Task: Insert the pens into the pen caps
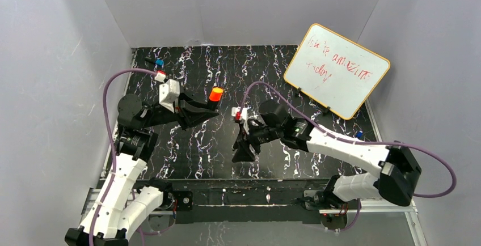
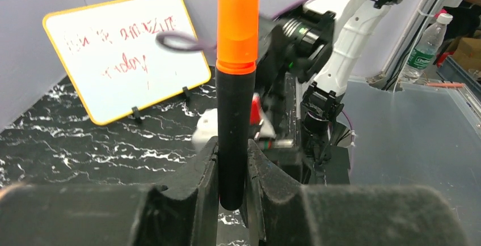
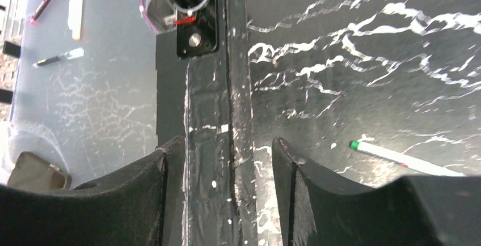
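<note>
top view, arms: left gripper (image 1: 207,109) is raised over the table (image 1: 198,144), with the orange cap (image 1: 216,94) above it; right gripper (image 1: 245,151) points down nearby, apart from it.
left wrist, grip: jaws narrow, clamped low on the black marker (image 2: 232,127), which stands upright with the cap on its top.
right wrist, jaws: wide, nothing between them; white pen (image 3: 403,159) lies on the table just to their right.
step, we judge: this pair looks joined; we'd check the seam sits flush, then straddle the white pen mid-barrel.
count: one capped marker, one white pen, one whiteboard (image 1: 337,70); we find other caps too.
</note>
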You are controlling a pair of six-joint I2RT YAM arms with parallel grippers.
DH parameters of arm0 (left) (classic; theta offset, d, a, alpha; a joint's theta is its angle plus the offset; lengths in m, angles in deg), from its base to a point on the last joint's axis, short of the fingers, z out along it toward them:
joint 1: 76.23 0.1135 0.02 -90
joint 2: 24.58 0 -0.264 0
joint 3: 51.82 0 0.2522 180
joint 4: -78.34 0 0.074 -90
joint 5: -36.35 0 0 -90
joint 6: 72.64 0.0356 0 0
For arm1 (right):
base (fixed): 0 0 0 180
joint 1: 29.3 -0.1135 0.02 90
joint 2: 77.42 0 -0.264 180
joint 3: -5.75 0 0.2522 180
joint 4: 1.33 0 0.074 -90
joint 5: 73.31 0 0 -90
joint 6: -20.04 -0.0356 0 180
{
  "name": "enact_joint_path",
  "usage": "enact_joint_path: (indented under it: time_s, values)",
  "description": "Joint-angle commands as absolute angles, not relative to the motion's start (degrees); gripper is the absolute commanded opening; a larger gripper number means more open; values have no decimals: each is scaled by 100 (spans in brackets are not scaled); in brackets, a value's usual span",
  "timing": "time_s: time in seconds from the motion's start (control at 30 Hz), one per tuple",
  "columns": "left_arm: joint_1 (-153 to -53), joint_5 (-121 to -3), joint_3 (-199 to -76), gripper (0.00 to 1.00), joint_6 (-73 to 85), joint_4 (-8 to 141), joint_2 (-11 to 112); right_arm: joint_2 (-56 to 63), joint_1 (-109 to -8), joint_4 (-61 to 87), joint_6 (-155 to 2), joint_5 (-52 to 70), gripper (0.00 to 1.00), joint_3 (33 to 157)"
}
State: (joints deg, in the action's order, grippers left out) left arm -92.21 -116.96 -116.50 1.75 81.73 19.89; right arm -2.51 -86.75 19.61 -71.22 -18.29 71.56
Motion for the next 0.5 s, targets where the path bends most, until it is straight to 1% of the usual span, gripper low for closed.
enact_joint_path:
  time_s: [0.0, 0.03, 0.17, 0.27, 0.47]
  values:
    - [-9218, -11400, -11393, 0, 164, 8222, 2015, -839, -8649, 1129, -7329, -1320, 65, 6981]
    - [-9215, -11271, -11325, 0, 162, 8220, 2014, -993, -8648, 895, -7373, -1153, 65, 6839]
    - [-9215, -10615, -11053, 0, 257, 8018, 2064, -1513, -8649, 395, -7550, -303, 90, 6466]
    - [-9218, -9770, -10974, 0, 507, 7673, 2143, -1689, -8643, 399, -7595, 150, 98, 6499]
    - [-9222, -7537, -11252, 0, 713, 6798, 2631, -1910, -8641, 357, -7714, 733, 99, 6546]
